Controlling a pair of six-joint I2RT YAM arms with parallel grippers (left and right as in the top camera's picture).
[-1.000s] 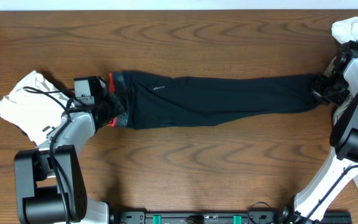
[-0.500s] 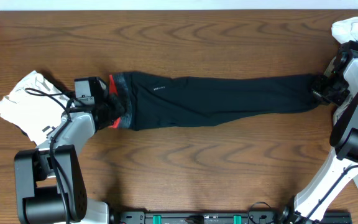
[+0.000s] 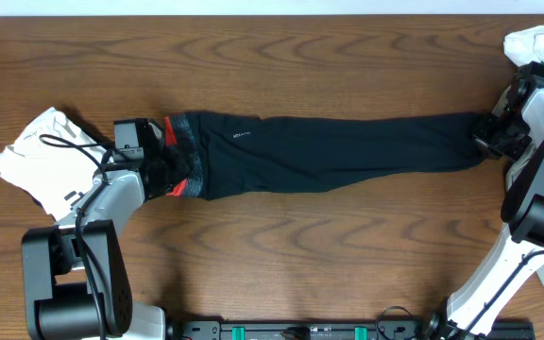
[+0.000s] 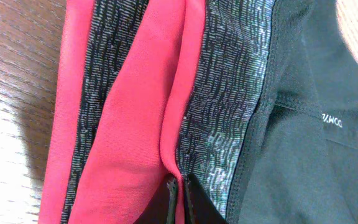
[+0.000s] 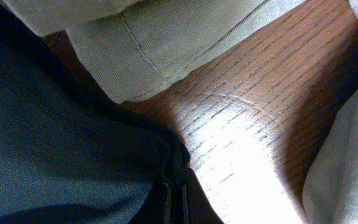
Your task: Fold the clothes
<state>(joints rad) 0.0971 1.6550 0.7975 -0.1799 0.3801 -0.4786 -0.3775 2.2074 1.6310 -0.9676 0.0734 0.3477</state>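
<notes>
Nearby, white cloth [image 3: 28,151] near waistband [image 3: 185,127], khaki cloth [image 5: 160,43] beside hem [image 5: 135,146].

Left gripper [image 4: 179,198] has clamped down on the grey waistband [image 4: 229,118] of the trousers [image 3: 348,151] at the table's left, jaws narrowed from half-spread a second ago; slightly more red lining [image 3: 179,189] shows at the band's near edge.

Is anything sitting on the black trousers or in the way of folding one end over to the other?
Nothing visible. The black trousers lie uncovered; the white cloth sits left of the waistband, the khaki cloth by the cuff.
</notes>
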